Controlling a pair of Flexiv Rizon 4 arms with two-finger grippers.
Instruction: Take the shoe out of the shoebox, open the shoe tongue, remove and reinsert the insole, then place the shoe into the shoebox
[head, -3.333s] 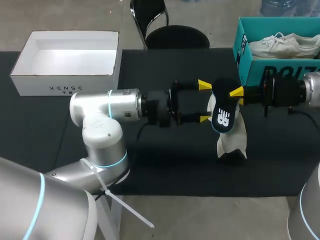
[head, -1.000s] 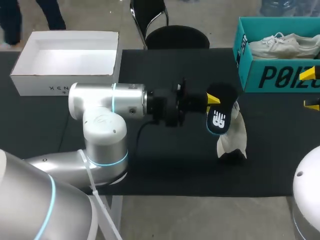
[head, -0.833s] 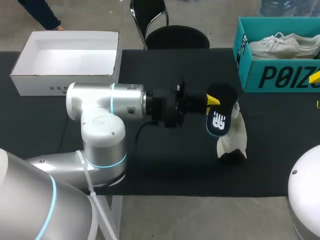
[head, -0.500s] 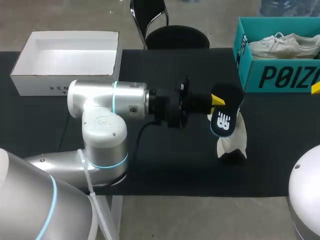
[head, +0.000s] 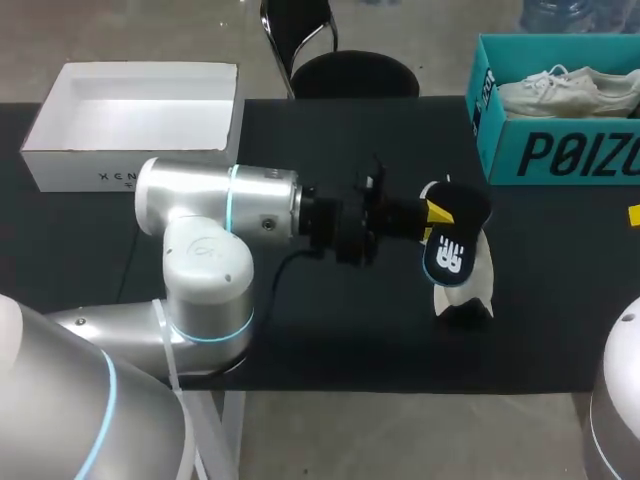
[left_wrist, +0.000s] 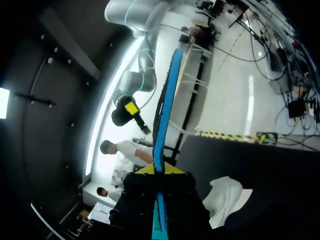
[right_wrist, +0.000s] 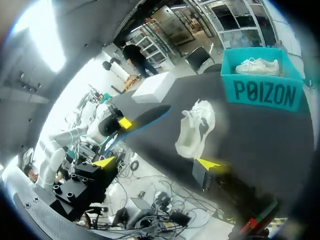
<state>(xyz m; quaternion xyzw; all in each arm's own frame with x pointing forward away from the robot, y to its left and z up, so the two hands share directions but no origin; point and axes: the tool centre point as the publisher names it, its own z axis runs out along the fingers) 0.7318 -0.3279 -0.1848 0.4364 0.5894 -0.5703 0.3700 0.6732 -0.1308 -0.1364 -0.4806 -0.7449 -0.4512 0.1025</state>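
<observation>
Judging the step as reinserting the insole. The left pincer (head: 437, 218) is clamping the insole (head: 450, 245) from both sides; in the left wrist view the insole is running edge-on between the fingers, sticking out well ahead of them.

Doing it well:
- Lining the insole's free end up with the shoe (head: 462, 290) opening before lowering.
- Feeding it in at a slant, tip first, not flat.
- The insole is looking thin and bendy, so pushing slowly to avoid folding it.
- The shoe is soft and light and probably sliding or tipping under a push; the right pincer (right_wrist: 157, 165) is likely needed to steady it and hold the tongue back.

The shoe is sitting on the worktop (head: 330, 340), right of centre, near side. The insole is hanging over the shoe's far part, the shoe poking out on the near side of it. Cannot tell whether the two are touching.

The right pincer is gaping, holding nothing, off at the worktop's right edge, well apart from the shoe.

The teal box (head: 560, 150) is standing far right, another shoe lying inside.
</observation>
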